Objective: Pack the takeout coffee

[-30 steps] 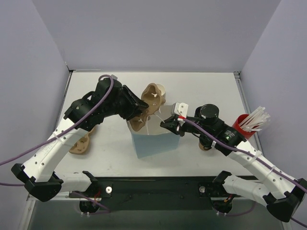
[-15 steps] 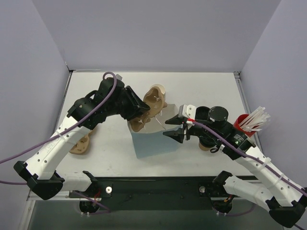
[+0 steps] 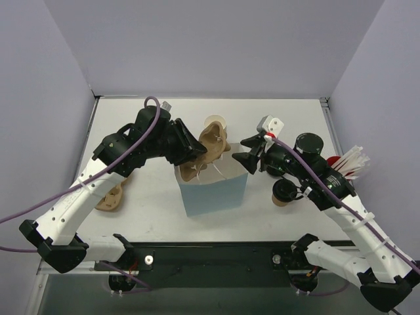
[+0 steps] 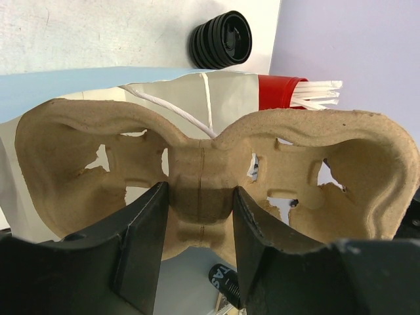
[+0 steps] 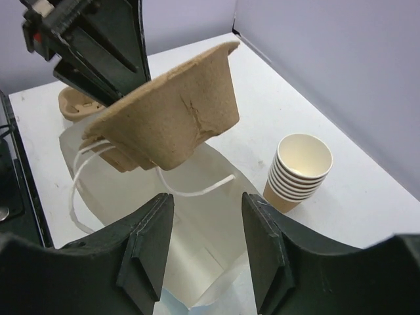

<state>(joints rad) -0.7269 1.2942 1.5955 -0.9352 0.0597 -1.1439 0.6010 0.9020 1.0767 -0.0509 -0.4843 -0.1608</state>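
**Carrier pinched over the bag; right claw spread beside it**

The left claw (image 4: 199, 197) pinches the pulp carrier (image 4: 315, 157) at its narrow waist, with one finger on each side of the middle rib. The carrier hangs tilted just past the fingertips, over the open mouth of the blue bag (image 3: 213, 193). The bag's white cord handles loop loosely below the carrier.

The right claw (image 5: 207, 200) is spread with nothing gripped. Only the bag's pale inside shows between its fingers. The carrier is ahead of this claw and above it, clearly apart from it. Whether the fingers touch the bag's rim cannot be told.

The coffee (image 3: 283, 190), a tan cup under a black lid, stands on the bench (image 3: 289, 115) behind the right claw, back toward that arm's base. It is partly under the forearm and apart from both bag and carrier. It is small in the top view, the only view that shows it.

A stack of lidless cups (image 5: 298, 174) stands ahead of the right claw, beyond the bag and off to its right. A red cup of white straws (image 4: 281, 92) stands behind the right claw on its outer side, at the bench's edge. A stack of black lids (image 4: 222, 39) sits near that red cup. A spare carrier (image 3: 110, 197) lies flat on the bench behind the left claw, under that arm.
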